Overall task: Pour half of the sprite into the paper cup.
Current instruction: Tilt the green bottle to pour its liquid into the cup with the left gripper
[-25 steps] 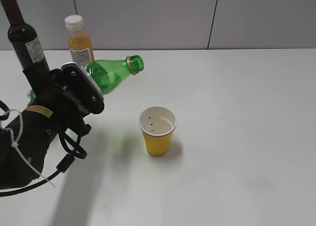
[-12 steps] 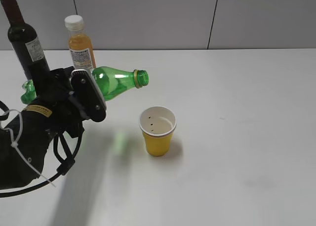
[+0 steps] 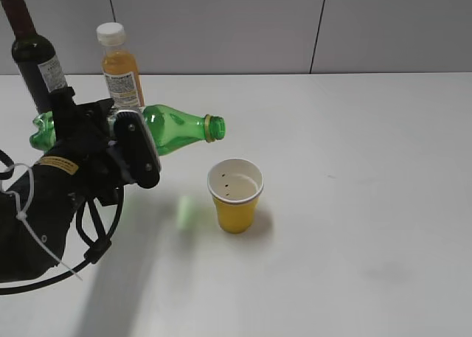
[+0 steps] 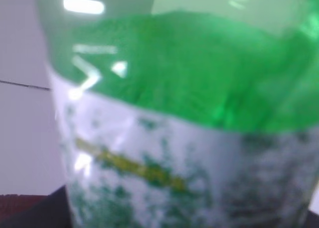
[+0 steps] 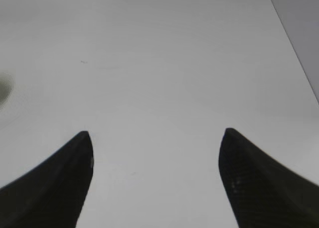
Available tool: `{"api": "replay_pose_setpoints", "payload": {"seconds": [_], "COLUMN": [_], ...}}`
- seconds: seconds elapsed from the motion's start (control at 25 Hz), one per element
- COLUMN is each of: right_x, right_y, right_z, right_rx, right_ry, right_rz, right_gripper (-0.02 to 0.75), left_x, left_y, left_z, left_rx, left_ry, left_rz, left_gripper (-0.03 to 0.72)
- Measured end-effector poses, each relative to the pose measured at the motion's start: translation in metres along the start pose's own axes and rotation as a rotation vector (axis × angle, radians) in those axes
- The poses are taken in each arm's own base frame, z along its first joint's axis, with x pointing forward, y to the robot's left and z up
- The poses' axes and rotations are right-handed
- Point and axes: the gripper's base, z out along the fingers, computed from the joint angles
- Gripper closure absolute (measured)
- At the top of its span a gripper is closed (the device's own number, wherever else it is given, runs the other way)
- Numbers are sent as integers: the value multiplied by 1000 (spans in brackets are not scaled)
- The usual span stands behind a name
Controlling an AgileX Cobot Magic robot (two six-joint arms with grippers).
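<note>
The sprite (image 3: pixel 177 127), a transparent green bottle with no cap, lies almost level in the air, its open mouth pointing right and slightly down, up and left of the paper cup. My left gripper (image 3: pixel 125 149) is shut on the bottle's body. The left wrist view is filled by the blurred green bottle and its label (image 4: pixel 174 153); the jaws are hidden there. The paper cup (image 3: pixel 236 195), yellow with a white inside, stands upright on the table. My right gripper (image 5: pixel 155 138) is open and empty over bare table; it is outside the exterior view.
A dark wine bottle (image 3: pixel 33 57) and an orange juice bottle with a white cap (image 3: pixel 120 65) stand at the back left, just behind my left arm. The white table (image 3: pixel 354 204) stretches to the right of the cup.
The bottle has tipped further down, from neck raised to about level, and its mouth has moved right and lower, closer to the cup. The left gripper rotated with it. The cup has not moved.
</note>
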Motion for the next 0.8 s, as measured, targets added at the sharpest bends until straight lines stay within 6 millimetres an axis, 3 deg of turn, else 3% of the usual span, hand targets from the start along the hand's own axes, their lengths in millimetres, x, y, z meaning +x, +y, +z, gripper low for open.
{"api": "replay_pose_setpoints", "payload": {"seconds": [0.8], "right_x": [0], "right_y": [0], "right_z": [0], "right_rx": [0], "right_ry": [0], "right_rz": [0], "right_gripper": [146], "left_x": [0], "left_y": [0], "left_z": [0], "left_rx": [0], "left_ry": [3], "left_rz": [67], "left_gripper": [235]}}
